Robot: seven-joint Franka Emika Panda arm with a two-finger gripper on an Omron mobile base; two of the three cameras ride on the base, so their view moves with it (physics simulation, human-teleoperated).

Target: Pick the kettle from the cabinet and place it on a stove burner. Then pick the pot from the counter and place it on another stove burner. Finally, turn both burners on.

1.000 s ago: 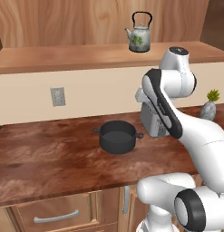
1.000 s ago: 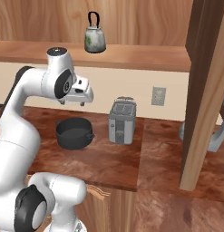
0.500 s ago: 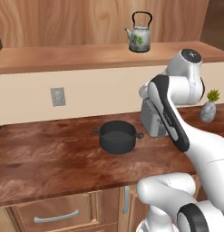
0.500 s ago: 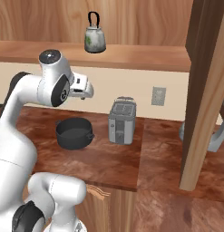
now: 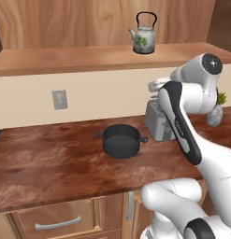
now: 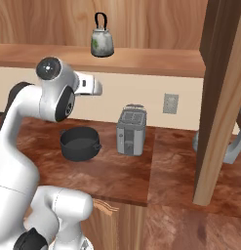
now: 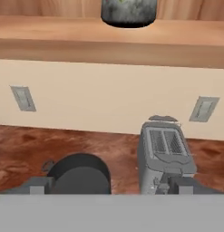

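Note:
The kettle [image 5: 144, 39] [image 6: 102, 43] stands upright on the cabinet's shelf [image 5: 65, 58] [image 6: 151, 58]; its base shows at the top of the hand view [image 7: 129, 11]. Below it the dark pot [image 5: 120, 141] [image 6: 80, 143] [image 7: 79, 174] sits lidless on the counter [image 5: 51, 163] [image 6: 117, 176]. My gripper [image 6: 95, 87] [image 7: 111, 186] hangs open and empty in the air above the pot and toaster. It is level with the wall strip under the shelf and points at the wall, well below the kettle. The stove burners are out of view.
A silver toaster [image 5: 156, 122] [image 6: 130, 131] [image 7: 165, 154] stands right of the pot. Wall outlets [image 5: 59, 99] [image 6: 170, 103] sit on the cream wall. A small potted plant [image 5: 215, 112] stands further right. A tall wooden panel [image 6: 219, 97] bounds the counter's right side.
The arm has swung its upper joints back and slightly down. The hand has risen a little above the toaster. Kettle and pot have not moved.

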